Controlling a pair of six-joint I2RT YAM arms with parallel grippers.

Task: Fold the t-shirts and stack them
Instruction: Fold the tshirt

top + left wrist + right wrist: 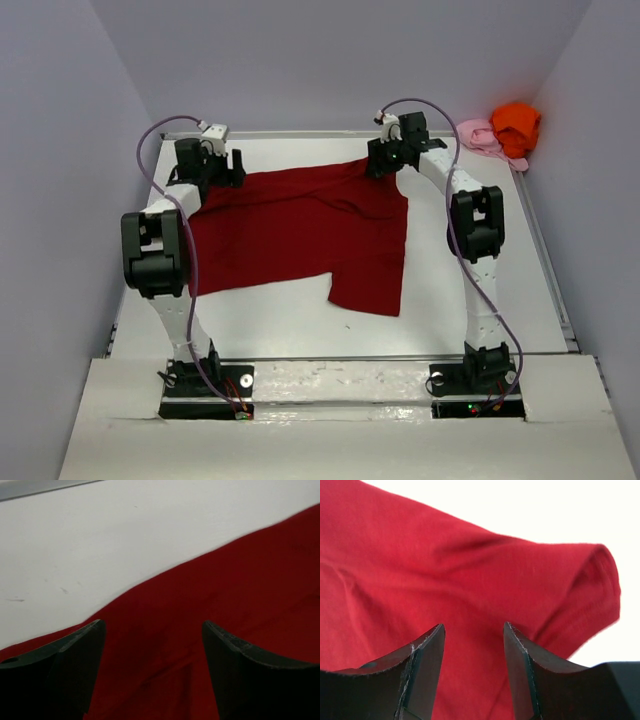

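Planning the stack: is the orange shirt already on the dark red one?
No, the orange shirt is bunched in the far right corner by the pink shirt, clear of the dark red shirt.

White table (280,330), plain pale, perhaps lilac, walls (300,60)

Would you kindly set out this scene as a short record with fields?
Red shirt: spread unevenly on the table
Orange shirt: bunched, far right corner
Pink shirt: bunched beside the orange one
Left gripper: open, over the red shirt's far left edge
Right gripper: open, over its far right corner
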